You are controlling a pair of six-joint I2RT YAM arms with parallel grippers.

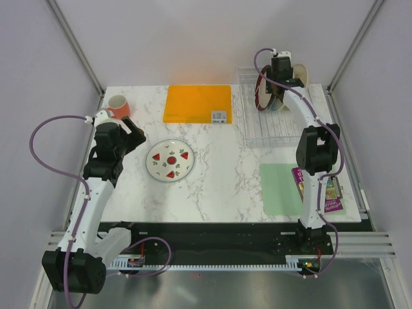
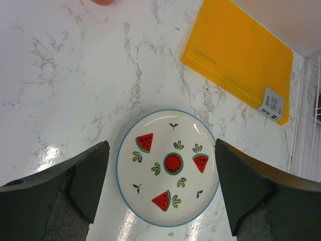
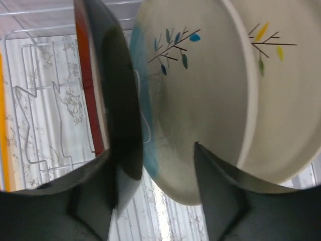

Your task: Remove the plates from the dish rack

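Fruit plate [image 1: 170,160] out on tabletop [image 1: 225,177], three left in rack [image 1: 270,132]; left jaws released, right jaws closing astride red-rimmed plate [image 3: 170,90].

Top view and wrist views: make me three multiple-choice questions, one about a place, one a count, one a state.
1. Where is the watermelon plate? A on the green mat; B flat on the table; C on the orange board.
2. How many plates stand in the dish rack? A none; B one; C three.
3. How are the left gripper's jaws? A open, empty; B shut on a mug; C shut on a plate.

Key: B, it lies on bare marble. C, the red-rimmed plate, blue-sprig plate and cream plate stand side by side. A, the jaws stand apart above the plate, gripping nothing.
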